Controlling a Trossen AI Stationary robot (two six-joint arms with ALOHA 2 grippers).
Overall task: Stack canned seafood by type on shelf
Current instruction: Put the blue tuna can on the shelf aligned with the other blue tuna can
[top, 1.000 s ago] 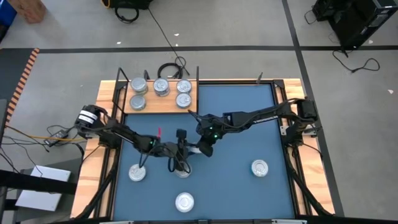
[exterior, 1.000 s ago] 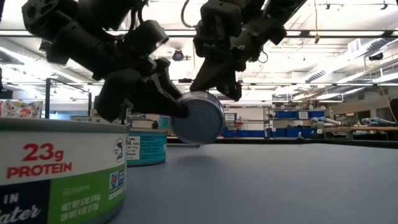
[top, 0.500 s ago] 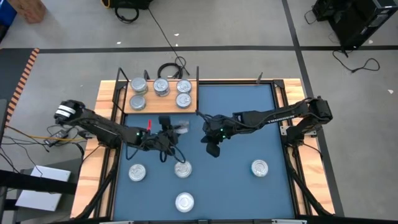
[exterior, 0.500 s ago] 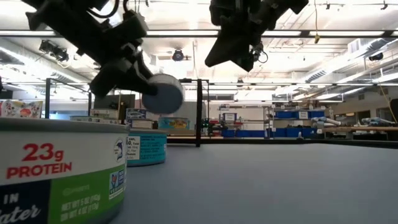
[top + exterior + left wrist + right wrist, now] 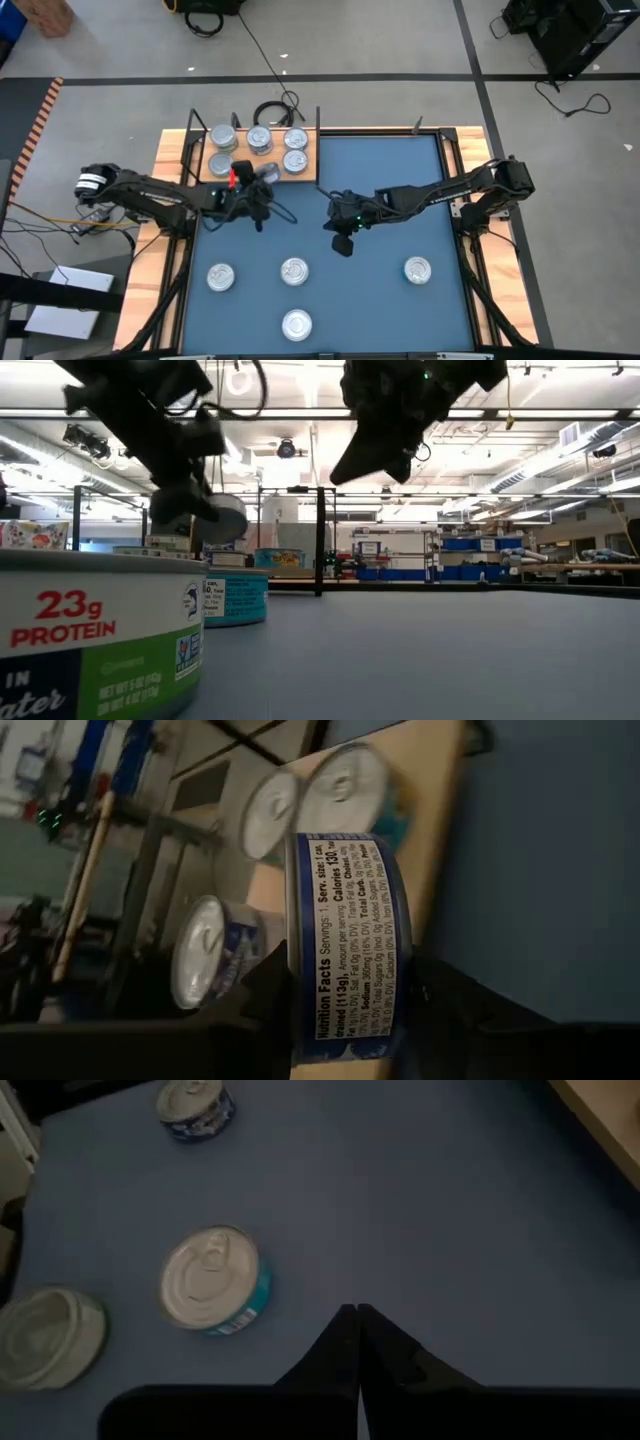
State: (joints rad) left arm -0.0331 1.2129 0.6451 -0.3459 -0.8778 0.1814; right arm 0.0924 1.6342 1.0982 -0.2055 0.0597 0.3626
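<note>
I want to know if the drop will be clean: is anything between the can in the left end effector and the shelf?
Nothing visible blocks it. The left end effector holds the can at the shelf edge, beside the five cans already there. The right end effector waits, shut, over the blue mat.

On the far left corner of the large blue mat-covered surface (image 5: 400,190) stands the light-brown wooden shelf (image 5: 305,172), five round silver tins (image 5: 258,140) grouped on it. The left gripper (image 5: 262,178) hangs at the shelf's near edge, a blue-labelled tin (image 5: 345,945) between its jaws (tipped on edge). The right gripper (image 5: 341,244) hovers mid-surface, well apart. Four more tins (image 5: 293,270) lie nearer: one left, one centre, one front-centre, one right.
</note>
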